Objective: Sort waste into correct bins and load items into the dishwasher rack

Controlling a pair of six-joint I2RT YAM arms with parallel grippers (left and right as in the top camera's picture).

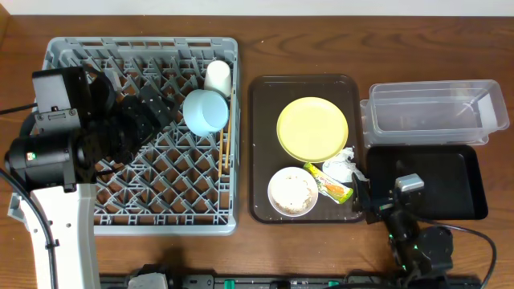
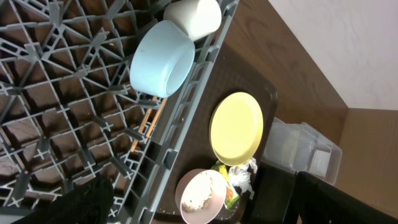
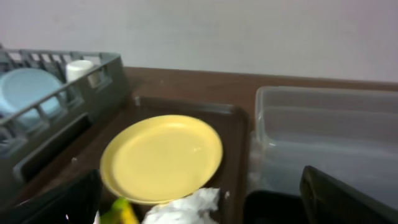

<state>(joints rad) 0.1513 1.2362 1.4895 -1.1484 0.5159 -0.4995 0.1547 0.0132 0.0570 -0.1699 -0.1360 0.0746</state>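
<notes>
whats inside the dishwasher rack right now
A light blue bowl, a small white cup and wooden chopsticks near its right edge. The left arm covers the left part of the rack, so anything under it is hidden.

Before me, a dark brown serving tray (image 1: 263, 136) lay right of centre on the wooden table (image 1: 321, 32), with a pale wall (image 3: 217, 31) beyond it.

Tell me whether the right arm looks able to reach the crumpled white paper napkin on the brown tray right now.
Probably yes. The right gripper hangs open just beside the crumpled white paper napkin, with nothing lying over it; only the green-and-yellow snack wrapper and round yellow plate crowd its edges.
</notes>
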